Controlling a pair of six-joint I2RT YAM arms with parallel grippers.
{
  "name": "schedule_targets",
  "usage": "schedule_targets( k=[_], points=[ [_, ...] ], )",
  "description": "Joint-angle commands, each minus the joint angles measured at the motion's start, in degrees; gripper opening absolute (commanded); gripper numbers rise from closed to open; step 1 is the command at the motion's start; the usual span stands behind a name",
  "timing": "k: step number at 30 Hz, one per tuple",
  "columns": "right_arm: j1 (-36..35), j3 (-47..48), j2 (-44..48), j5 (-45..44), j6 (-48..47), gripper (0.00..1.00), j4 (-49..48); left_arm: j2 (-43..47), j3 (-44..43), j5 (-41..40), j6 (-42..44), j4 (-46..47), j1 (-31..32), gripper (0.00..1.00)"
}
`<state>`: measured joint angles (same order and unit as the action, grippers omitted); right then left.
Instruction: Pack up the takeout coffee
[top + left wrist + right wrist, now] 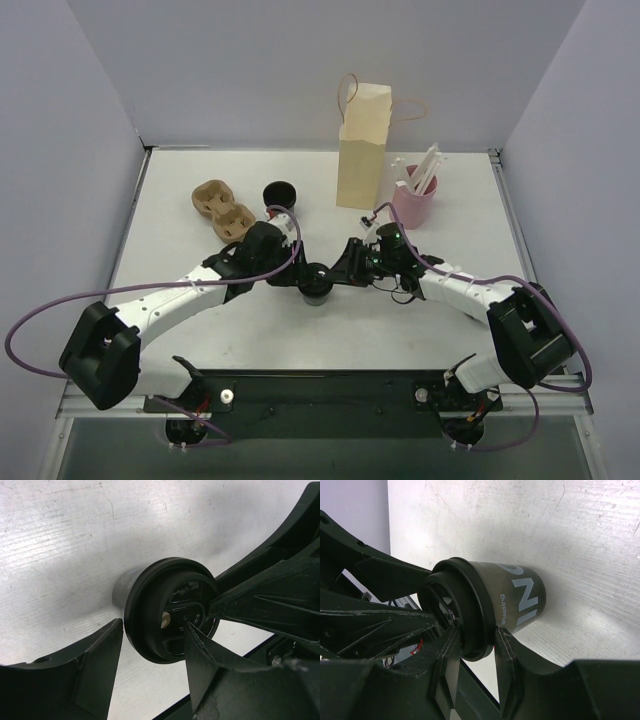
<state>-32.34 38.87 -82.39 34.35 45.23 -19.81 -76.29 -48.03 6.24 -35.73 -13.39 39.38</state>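
Cup lidded, in front of bag, unpacked; right gripper pinches lid rim; left gripper straddles lid, grasp cannot be told.

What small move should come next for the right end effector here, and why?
Probably press the lid squarely down onto the cup: the cup stands upright on the table, the lid sits on its mouth, and the right end effector pinches the lid's rim.

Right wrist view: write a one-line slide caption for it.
Right gripper pinching the rim of the black lid on a dark lettered cup, left gripper meeting it from the far side.
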Motion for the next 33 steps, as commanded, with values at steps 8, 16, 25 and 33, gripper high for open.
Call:
schedule_targets(
  k=[8, 16, 25, 33],
  points=[
    [-0.5, -2.0, 0.3, -1.2, -0.2, 0.35, 2.1, -3.9, -1.5, -1.7, 2.2, 0.2, 0.7, 0.47],
    [1.7, 1.2, 4.4, -1.9, -3.7, 0.56, 10.2, -5.5, -1.7, -0.4, 5.8, -1.1, 0.6, 0.46],
    [7.4, 5.2, 4.7, 5.5, -10.5, 0.61, 14.7, -8.2, -1.9, 0.3, 7.8, -1.4, 0.5, 0.46],
    [7.6, 11.5, 0.5, 10.2, -14.6, 0.59, 18.1, -9.0, -1.8, 0.7, 7.2, 0.2, 0.6, 0.46]
  ],
)
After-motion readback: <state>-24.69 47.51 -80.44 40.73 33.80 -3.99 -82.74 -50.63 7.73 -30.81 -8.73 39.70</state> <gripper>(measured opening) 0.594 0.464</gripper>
